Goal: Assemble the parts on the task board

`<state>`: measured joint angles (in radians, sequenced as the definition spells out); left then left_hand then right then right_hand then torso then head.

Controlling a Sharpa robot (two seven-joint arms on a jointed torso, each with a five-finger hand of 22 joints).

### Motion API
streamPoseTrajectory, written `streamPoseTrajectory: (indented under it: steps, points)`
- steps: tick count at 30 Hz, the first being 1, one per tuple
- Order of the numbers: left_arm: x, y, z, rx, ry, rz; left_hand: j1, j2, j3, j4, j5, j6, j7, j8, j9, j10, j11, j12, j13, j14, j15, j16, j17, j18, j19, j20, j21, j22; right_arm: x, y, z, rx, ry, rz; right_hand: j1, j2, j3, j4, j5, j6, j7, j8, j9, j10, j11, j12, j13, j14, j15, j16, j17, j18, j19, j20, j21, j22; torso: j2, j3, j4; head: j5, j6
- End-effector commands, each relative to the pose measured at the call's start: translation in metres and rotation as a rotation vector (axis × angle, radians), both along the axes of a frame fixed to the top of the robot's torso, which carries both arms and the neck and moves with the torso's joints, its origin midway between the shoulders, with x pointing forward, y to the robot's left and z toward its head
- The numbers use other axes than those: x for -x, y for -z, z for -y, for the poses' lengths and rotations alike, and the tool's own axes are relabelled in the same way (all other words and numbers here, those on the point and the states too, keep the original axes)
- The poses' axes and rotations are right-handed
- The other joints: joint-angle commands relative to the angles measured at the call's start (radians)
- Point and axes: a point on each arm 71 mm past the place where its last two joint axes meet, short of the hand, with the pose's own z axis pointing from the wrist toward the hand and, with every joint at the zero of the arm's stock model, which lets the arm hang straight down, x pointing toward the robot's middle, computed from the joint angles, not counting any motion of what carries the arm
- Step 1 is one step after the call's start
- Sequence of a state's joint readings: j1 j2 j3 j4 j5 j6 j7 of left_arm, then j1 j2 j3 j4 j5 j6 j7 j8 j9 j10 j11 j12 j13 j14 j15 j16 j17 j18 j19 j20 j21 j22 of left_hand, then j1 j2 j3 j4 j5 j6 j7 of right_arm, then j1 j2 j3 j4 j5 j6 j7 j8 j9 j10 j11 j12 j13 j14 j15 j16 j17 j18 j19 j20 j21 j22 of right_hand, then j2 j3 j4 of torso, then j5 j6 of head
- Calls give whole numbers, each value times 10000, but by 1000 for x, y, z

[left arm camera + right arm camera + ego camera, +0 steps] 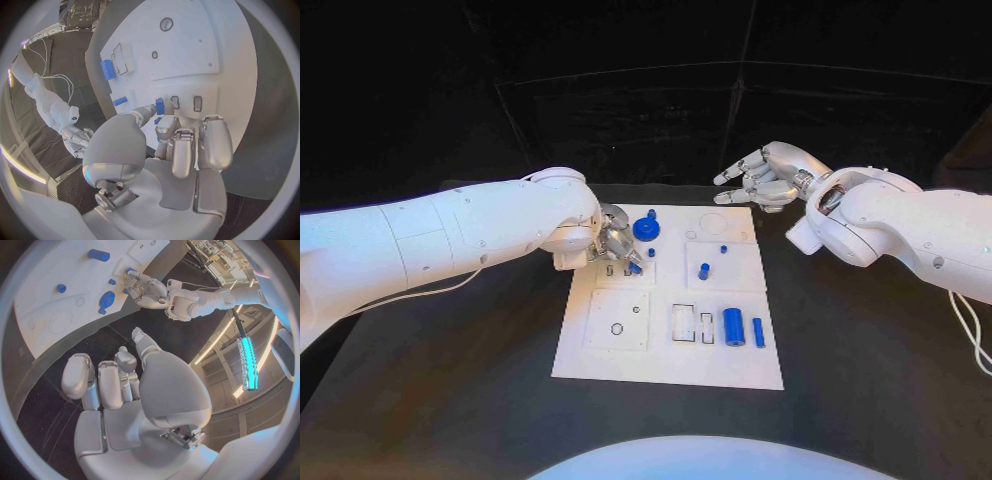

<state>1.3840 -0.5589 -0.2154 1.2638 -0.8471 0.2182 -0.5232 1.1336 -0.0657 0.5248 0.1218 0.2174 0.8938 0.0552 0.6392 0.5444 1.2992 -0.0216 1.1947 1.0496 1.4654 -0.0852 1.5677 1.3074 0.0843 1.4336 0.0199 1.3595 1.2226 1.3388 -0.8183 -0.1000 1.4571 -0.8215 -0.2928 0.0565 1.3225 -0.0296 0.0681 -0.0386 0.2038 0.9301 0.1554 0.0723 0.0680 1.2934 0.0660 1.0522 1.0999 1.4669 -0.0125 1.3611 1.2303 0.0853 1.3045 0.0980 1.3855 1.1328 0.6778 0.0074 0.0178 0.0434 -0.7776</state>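
While bent low over the far left panel of the task board (589, 360), left hand (610, 248) with fingers (183, 150) drawn in round one small blue part (633, 267). Thumb tip and one fingertip touching it. Firm pinch or mere contact: cannot tell. Same part at the thumb tip in the left wrist view (160, 106), standing on the board next to two small rectangular slots (175, 102).

One board, two hands, eight blue parts counted in the head view:
- one at the left fingertips, as above;
- one big round knob (646, 229) just beyond those fingertips, toward the board's far edge, and a small part just behind it;
- one short peg (651, 253) just beside the fingertips, on the side toward the right hand;
- two small pegs (704, 270) further out on that side, on the next panel, apart from each other;
- one thick cylinder (733, 326) and one slim bar (759, 332), lying side by side well clear of both hands' fingers, on the board's near right part.

Right hand (764, 178) up off the black table (430, 400), past the board's far right corner. Fingers (100, 382) half curled, apart, nothing in them. Nearest part to these fingers one of the two small pegs, still well apart.
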Motion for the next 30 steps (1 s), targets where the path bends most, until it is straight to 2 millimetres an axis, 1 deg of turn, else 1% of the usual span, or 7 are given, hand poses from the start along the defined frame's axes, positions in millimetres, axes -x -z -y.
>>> streamPoseTrajectory:
  steps: [1, 6, 8, 18, 20, 28, 30]
  points:
    - [0, -4, -2, 603, -576, 382, -129, -56, 1728, -1584, 37, -54, -27, 105, 80, 99, -10, 85, 29, 1054, 27, 31, 2634, -114, 24, 72, -15, 39, 0, -1, -1, -20, -71, -22, -28, 58, -59, -16, 66, 3, 0, 22, 5, 59, -26, 36, 12, 349, -5, 20, 6, 51, 23, -4, -9, 5, 5, 1, 11, -4, -21]
    - [3, -6, -6, 959, -964, 611, -153, -82, 1807, -1626, 35, -47, -34, 139, 111, 111, -16, 84, 23, 1054, 25, 31, 2634, -113, 23, 70, -19, 36, -1, -1, 1, -9, -37, -27, -39, 55, -67, -9, 67, 1, 1, 21, 5, 56, -25, 27, 2, 350, -4, 20, 7, 52, 22, -4, -12, -1, -5, 14, 26, 15, -53]
    - [5, -6, -8, 1067, -1092, 707, -171, -114, 1876, -1670, 32, -42, -40, 173, 141, 115, -22, 71, 0, 1054, 22, 31, 2634, -114, 28, 67, -16, 45, -1, -1, 1, -3, -21, -30, -41, 54, -68, -8, 68, 1, 1, 21, 5, 57, -25, 28, 3, 351, -4, 20, 8, 52, 22, -4, -12, 0, 4, 11, 26, 24, -49]
    - [8, -5, -18, 834, -1221, 1397, -181, -182, 1956, -1741, 22, -42, -46, 215, 181, 126, -29, 57, -25, 1054, 18, 31, 2634, -123, 45, 64, 7, 88, -1, -1, 4, 24, 36, -50, -63, 51, -83, 7, 70, -2, 2, 20, 4, 61, -24, 30, 1, 353, -3, 17, 5, 53, 22, -4, -16, -7, -13, 45, 110, 16, -79]
    - [9, -2, -20, 714, -1173, 1474, -182, -187, 1961, -1746, 21, -41, -47, 219, 184, 131, -30, 60, -21, 1054, 18, 31, 2634, -122, 45, 64, 6, 87, -2, -1, 4, 26, 47, -48, -63, 51, -83, 7, 70, -2, 2, 20, 4, 61, -24, 30, 1, 353, -3, 17, 5, 53, 22, -4, -16, -7, -10, 46, 114, 18, -99]
    - [10, 5, -22, 280, -924, 1585, -182, -202, 1969, -1757, 17, -40, -49, 226, 191, 137, -31, 62, -19, 1054, 18, 31, 2634, -123, 47, 64, 9, 91, -2, -1, 5, 5, 99, 15, -77, 50, -91, 17, 71, -4, 2, 20, 4, 43, -23, -5, -33, 349, -3, 2, -18, 57, 10, -4, -27, -30, 11, 32, 70, 60, -125]
    - [11, 6, -22, 204, -871, 1577, -182, -213, 1977, -1767, 14, -40, -50, 232, 196, 141, -32, 63, -19, 1054, 18, 31, 2634, -124, 47, 64, 8, 92, -2, -1, 5, -7, 115, 45, -81, 48, -95, 19, 72, -5, 2, 20, 4, 27, -23, -35, -61, 343, -3, -18, -50, 62, -4, -4, -38, -56, 12, 29, 75, 61, -131]
